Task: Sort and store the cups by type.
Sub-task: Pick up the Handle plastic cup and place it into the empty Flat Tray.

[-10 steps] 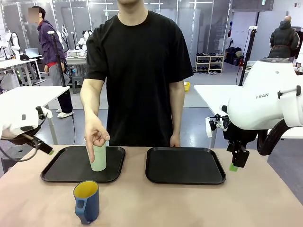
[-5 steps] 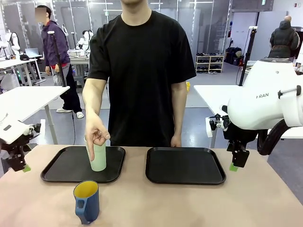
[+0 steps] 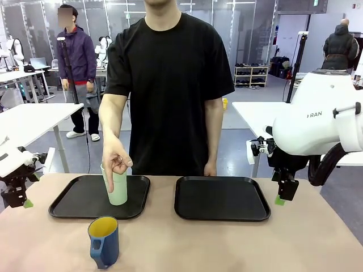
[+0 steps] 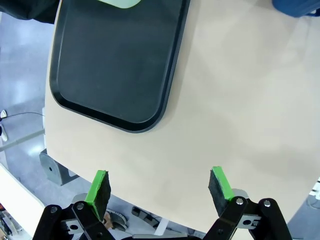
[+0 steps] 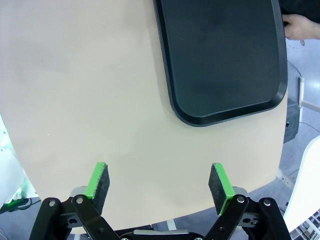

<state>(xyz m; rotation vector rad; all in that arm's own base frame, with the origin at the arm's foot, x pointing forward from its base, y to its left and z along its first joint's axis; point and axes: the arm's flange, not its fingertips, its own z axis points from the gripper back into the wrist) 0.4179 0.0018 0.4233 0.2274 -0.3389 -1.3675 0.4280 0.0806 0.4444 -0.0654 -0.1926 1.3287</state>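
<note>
Left gripper (image 3: 22,199) nearer the blue mug (image 3: 104,241)
Both it and the right gripper (image 3: 282,195) hang empty, jaws apart. From the left gripper the upright mug stands on bare table at four o'clock; the green tumbler (image 3: 118,190), on the left tray (image 3: 74,209), sits at three o'clock with a person's hand (image 3: 115,161) on it.

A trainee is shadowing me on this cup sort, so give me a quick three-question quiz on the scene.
1. True or false: the pale green tumbler stands on the left tray.
2. Where is the blue mug? A) on the right tray; B) on the bare table in front of the left tray; C) stacked on the tumbler.
3. Fill in: the left tool and the right tool are both ____.
Key: 1 true; 2 B; 3 open.
</note>
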